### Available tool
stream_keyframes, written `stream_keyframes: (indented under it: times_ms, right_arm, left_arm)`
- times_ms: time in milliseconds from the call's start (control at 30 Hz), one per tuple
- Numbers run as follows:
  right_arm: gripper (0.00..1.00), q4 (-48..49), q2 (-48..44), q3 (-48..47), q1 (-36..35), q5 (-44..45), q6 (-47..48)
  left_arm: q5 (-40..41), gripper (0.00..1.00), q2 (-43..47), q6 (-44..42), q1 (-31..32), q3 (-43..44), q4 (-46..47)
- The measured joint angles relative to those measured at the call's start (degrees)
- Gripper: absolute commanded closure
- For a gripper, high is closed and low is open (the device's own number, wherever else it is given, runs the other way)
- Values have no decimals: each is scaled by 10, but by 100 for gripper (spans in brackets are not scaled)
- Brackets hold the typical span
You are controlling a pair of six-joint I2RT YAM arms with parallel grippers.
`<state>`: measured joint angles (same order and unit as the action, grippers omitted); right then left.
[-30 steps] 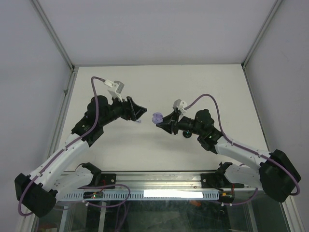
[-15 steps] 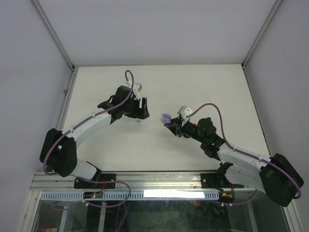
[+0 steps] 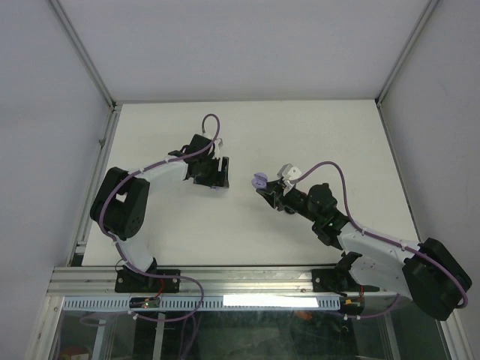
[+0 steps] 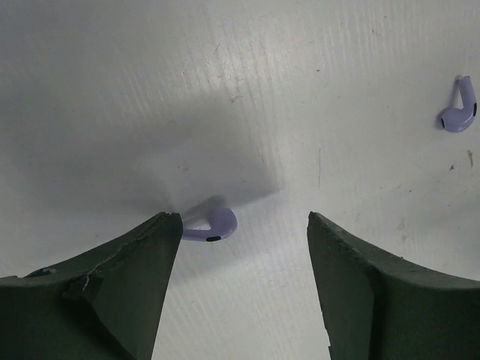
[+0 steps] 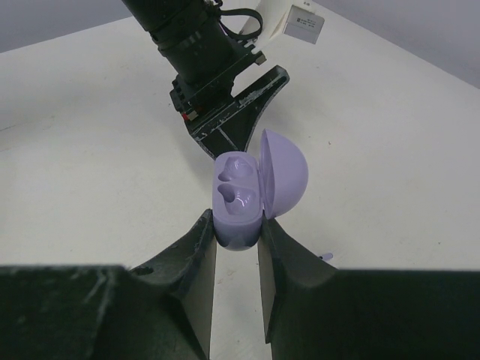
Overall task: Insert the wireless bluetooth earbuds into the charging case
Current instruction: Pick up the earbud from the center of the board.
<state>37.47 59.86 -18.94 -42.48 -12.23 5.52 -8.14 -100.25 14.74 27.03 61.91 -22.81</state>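
1 purple earbud (image 4: 212, 227) lies between left fingers (image 4: 142, 259).

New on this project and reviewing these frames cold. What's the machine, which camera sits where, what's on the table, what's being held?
These are two robot arms bolted at the near edge of a white table. The overhead picture looks down from above and behind them. The other two pictures come from a camera on each wrist, so each shows its own fingers.

The right end effector is shut on a pale purple charging case. The case's lid is open and both sockets are empty.

The left end effector is open and hangs over the table. One pale purple earbud lies on the surface between its fingers. A second earbud lies apart, near that picture's right edge. Neither earbud is gripped.
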Motion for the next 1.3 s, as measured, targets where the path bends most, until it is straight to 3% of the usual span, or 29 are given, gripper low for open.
stream_keyframes:
  times_ms: [367,500,800,1300]
  right_arm:
    - [100,0,0,0,0,0,0]
    - [100,0,1,0,0,0,0]
    - [100,0,2,0,0,0,0]
    - [100,-1,10,0,0,14,0]
  left_arm:
    - [-29,34,-8,2,1,0,-9]
    - [-25,41,-5,10,8,-7,-19]
    - [37,53,-4,26,26,12,-64]
    - [108,60,-45,57,39,62,-101]
